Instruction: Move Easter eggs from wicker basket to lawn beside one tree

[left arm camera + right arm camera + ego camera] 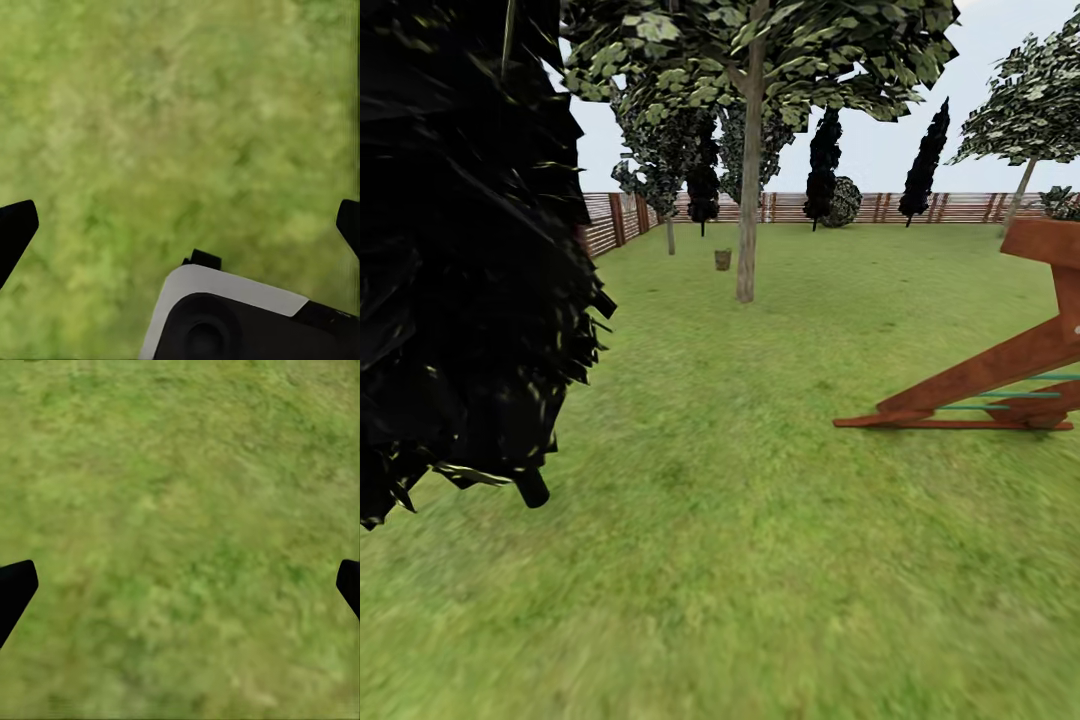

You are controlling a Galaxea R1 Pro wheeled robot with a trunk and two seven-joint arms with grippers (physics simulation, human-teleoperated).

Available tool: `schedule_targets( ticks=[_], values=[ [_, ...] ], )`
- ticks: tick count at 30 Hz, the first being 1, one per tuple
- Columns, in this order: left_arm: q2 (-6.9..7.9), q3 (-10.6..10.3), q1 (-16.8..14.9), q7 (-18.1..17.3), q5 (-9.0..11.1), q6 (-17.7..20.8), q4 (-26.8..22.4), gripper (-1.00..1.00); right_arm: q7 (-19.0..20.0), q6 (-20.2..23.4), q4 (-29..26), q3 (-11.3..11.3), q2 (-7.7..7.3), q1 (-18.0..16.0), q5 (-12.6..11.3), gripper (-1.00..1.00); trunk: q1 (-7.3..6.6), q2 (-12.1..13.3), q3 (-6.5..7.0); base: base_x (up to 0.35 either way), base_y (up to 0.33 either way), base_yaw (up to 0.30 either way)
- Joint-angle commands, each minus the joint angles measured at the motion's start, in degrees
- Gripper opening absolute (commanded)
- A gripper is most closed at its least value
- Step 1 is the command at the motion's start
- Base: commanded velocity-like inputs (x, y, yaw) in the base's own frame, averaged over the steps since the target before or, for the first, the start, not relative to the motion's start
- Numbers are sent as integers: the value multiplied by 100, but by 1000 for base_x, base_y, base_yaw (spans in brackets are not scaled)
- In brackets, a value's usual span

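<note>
The far brown woven wicker basket [723,260] looks light and stiff, best taken by its rim; both grippers' black fingers [16,229] [16,585] stand wide over grass.

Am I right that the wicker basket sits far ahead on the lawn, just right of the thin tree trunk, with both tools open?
Not quite: in the head view the wicker basket sits just left of the thin tree trunk, far ahead on the lawn. The rest holds.

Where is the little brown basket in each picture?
Head view: the wicker basket stands far off on the lawn, beside a thin tree trunk, in front of the fence.
Left wrist view: grass under spread fingers; no basket here.
Right wrist view: the same, no basket.
Shared landmark: the lawn.
</note>
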Motion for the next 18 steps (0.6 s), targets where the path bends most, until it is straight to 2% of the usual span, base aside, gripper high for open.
schedule_targets(
  ticks=[1,18],
  values=[
    [-5,24,0,9,-26,-8,-4,100,0,-16,5,3,0,-3,-9,100,4,-3,-6,307,-139,0],
    [-9,18,0,1,-30,-8,-5,100,0,-14,9,10,0,-3,-8,100,4,-3,-6,308,-139,0]
  ],
)
